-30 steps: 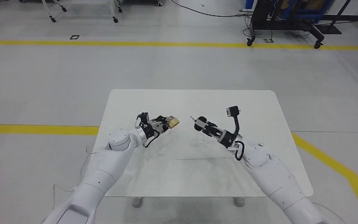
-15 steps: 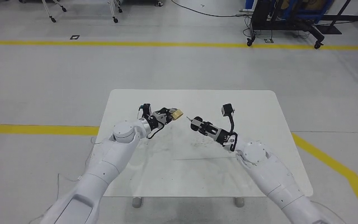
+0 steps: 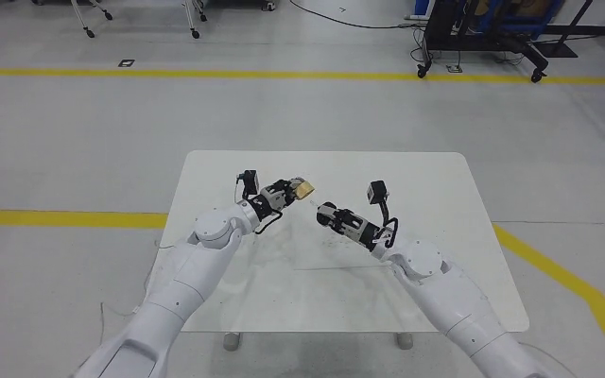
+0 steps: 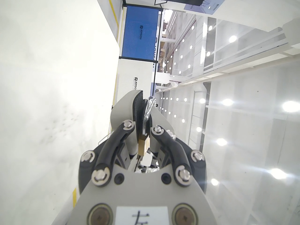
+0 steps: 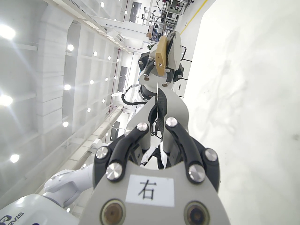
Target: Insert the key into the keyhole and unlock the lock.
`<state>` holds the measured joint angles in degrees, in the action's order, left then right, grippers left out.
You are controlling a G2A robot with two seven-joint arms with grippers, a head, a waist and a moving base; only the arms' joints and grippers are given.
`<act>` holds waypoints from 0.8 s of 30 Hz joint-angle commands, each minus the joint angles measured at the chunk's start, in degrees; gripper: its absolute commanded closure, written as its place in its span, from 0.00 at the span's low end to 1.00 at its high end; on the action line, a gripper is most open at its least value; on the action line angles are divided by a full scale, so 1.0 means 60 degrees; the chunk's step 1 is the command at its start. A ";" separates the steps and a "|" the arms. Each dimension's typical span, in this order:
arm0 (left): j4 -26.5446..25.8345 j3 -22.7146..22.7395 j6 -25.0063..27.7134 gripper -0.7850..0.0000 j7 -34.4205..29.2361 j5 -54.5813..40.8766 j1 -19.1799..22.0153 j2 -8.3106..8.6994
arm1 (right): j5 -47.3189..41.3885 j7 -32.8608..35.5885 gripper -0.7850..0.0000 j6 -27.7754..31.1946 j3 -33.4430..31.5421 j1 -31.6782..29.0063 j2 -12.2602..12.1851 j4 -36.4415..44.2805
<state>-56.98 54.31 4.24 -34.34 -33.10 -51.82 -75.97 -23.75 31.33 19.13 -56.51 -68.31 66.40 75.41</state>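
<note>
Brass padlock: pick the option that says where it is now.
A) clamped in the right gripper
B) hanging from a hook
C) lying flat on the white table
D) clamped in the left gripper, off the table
D: the brass padlock is clamped in the left gripper, lifted off the white table, while the right gripper holds the thin metal key pointed toward it.

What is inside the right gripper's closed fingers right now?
The right gripper pinches a thin silver metal key, blade tip poking out towards the keyhole of the square brass padlock, short of it. The key's head is covered by the dark finger pads.
</note>
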 commanded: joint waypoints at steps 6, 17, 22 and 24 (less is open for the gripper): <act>-0.0542 -0.0066 0.0016 1.00 0.0254 0.0826 -0.0100 -0.0001 | -0.0092 -0.0625 1.00 -0.0281 -0.0085 0.0161 0.0115 -0.0227; -0.0996 -0.0008 -0.0178 1.00 0.0492 0.1385 -0.0306 -0.0014 | 0.0014 -0.0786 1.00 -0.0462 -0.0002 0.0187 0.0269 -0.0327; -0.1108 -0.0021 -0.0290 1.00 0.0558 0.1594 -0.0344 -0.0037 | 0.0196 -0.0791 1.00 -0.0494 0.0065 0.0226 0.0333 -0.0312; -0.1126 0.0003 -0.0300 1.00 0.0555 0.1629 -0.0372 -0.0041 | 0.0228 -0.0824 1.00 -0.0508 0.0075 0.0246 0.0360 -0.0311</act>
<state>-63.69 54.23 2.46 -30.97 -23.42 -53.94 -76.21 -22.46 26.49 16.12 -56.08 -66.91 68.48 73.55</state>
